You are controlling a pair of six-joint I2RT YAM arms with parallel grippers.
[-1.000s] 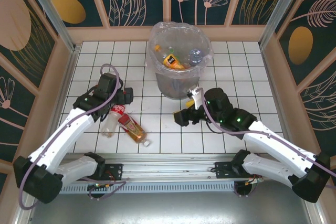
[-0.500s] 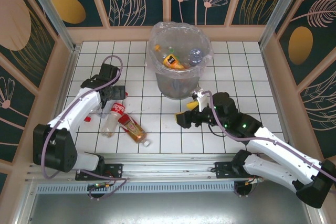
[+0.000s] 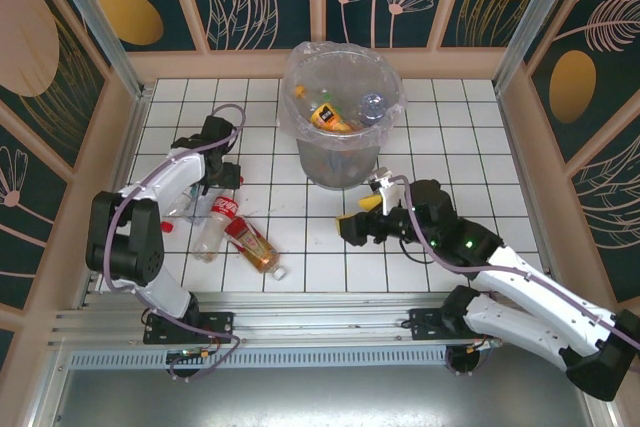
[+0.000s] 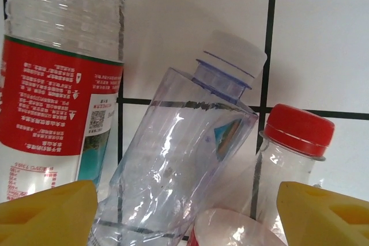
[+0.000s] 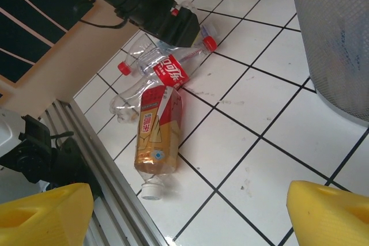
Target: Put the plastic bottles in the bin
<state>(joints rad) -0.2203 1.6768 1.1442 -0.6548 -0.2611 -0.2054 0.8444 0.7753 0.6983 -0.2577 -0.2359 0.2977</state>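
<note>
Several bottles [image 3: 236, 231]: a loose cluster lying flat at the near left of the white tiled worktop [image 3: 455, 127], well apart from the bin.
Clear bottle [image 4: 179, 159]: crumpled and label-free, with a pale cap pointing away; it lies tilted between the left fingers.
Red-label bottle [image 4: 57, 102]: just left of the clear bottle, with its ribbed clear end pointing away.
Red-capped bottle [image 4: 295, 142]: just right of the clear bottle, near the right-hand finger.
Tea bottle [image 5: 157, 133]: brown drink inside, a red and tan label and a white cap toward the near edge; it is the nearest of the cluster.
Cola bottle [image 5: 172, 68]: red label and red cap, just beyond the tea bottle.
Bin [image 3: 338, 162]: a grey wastebasket with a clear bag liner at far centre; it holds several bottles, including an orange-label bottle [image 3: 326, 117].
Left gripper [image 4: 184, 217]: low over the cluster, with its yellow fingers [image 4: 49, 211] spread either side of the clear bottle; contact cannot be told.
Right gripper [image 5: 187, 211]: near the bin's near side, with its fingers [image 5: 328, 214] wide and nothing between them.
</note>
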